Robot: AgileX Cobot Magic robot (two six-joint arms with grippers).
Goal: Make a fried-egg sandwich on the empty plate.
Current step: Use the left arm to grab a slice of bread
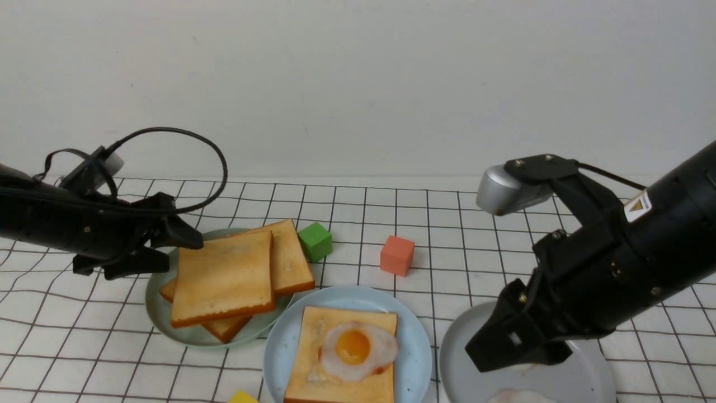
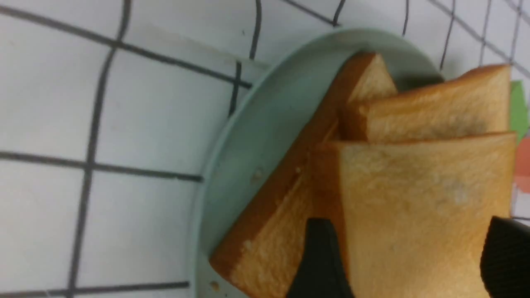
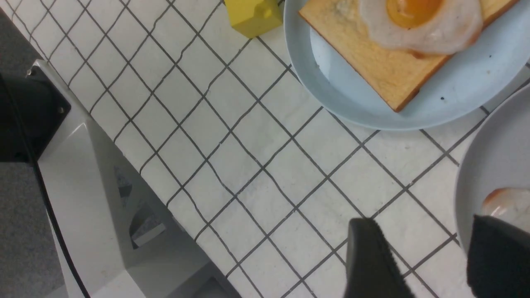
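Left tool and right tool stand unclenched over gridded white cloth, pale wall behind.

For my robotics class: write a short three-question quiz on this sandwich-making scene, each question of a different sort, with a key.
1. True or false: the fried egg on the light blue plate is already covered by a second slice of toast.
2. Which plate holds the loose toast stack? A) pale green plate B) grey C) light blue
3. In the front view, how many small coloured blocks lie on the checked cloth, and in which colours?

Key
1. False: the egg lies bare on one toast slice.
2. A.
3. Three: green block, orange-red block, yellow block.
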